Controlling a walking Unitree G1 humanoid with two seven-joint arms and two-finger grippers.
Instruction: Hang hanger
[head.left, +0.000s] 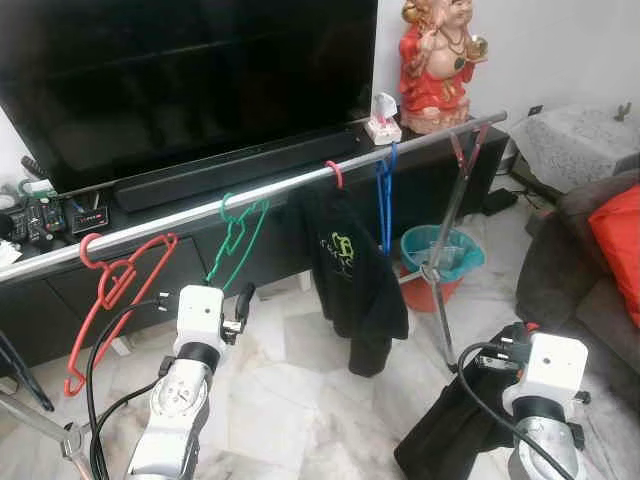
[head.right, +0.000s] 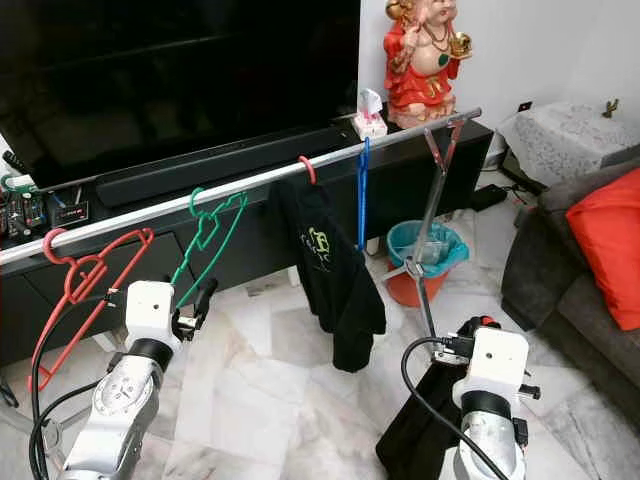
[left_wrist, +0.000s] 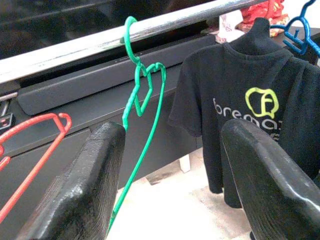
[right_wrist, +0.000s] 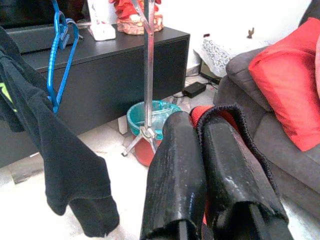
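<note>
While the thin green wire hanger (head.left: 236, 236) is hanging by its hook from the long silver metal rail (head.left: 180, 220), we are holding our left gripper (head.left: 241, 303) just below and in front of it, its 2 black fingers (left_wrist: 82, 185) standing apart with nothing between them. Our right gripper (right_wrist: 210, 170) is sitting well above the floor on the right, its 2 fingers pressed together on a fold of dark black cloth (head.left: 450, 430) that is drooping down beneath it; a bit of red is showing behind the fingers, and we cannot tell what it is.

Along the rail, a red plastic hanger (head.left: 110, 290) is hanging to the left of the green one. To the right, a black T-shirt with a yellow-green logo (head.left: 355, 280) is hanging on a hanger with a red hook, and just beside it a blue plastic hanger (head.left: 385, 205) is dangling bare. The rail is resting at its right end on a slanted metal stand (head.left: 445, 250).

Behind the rail, a long black TV cabinet (right_wrist: 120, 70) is carrying a large dark television screen (head.left: 190, 80), a black soundbar (head.left: 230, 170) and a red and gold figurine (head.left: 436, 65). A teal bucket (head.left: 443, 252) is nesting in an orange one on the pale marble floor (head.left: 290, 400), and a grey sofa with a red cushion (head.left: 618, 250) is standing at the right.
</note>
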